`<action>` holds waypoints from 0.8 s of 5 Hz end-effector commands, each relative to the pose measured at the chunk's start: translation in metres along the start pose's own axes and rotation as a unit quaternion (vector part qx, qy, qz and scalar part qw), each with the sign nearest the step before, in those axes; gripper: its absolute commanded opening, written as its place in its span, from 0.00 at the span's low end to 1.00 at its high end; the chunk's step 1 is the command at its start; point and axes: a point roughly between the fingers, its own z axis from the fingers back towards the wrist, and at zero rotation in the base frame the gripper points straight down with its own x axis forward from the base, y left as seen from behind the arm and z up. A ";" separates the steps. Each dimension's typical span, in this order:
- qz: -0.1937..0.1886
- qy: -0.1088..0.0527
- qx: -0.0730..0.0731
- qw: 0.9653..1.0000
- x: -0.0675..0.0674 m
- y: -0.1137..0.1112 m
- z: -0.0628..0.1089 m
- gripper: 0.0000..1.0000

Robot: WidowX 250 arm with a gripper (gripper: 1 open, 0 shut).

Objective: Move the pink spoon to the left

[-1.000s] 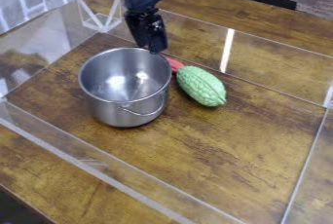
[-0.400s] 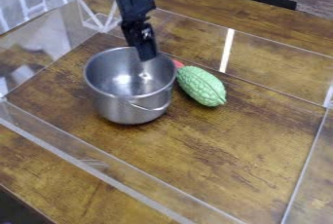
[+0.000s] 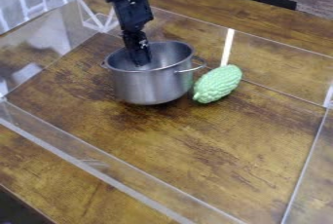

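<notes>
reaching into steel pot (image 3: 150,80), gripper (image 3: 136,55) jaws together (grip contents hidden), bumpy green vegetable (image 3: 219,84) touching pot

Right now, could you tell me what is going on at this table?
A single robot arm is working over a wooden table. Its gripper reaches down into the steel pot, and its fingers are shut. No pink spoon shows in this view, so I cannot tell whether it holds anything. A bumpy green vegetable lies against the pot's right side.
</notes>
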 end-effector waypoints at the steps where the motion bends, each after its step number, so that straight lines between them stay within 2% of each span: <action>1: -0.003 -0.023 0.029 0.999 0.015 0.005 0.033 0.00; 4: -0.005 -0.017 0.027 0.999 0.011 0.021 0.056 0.00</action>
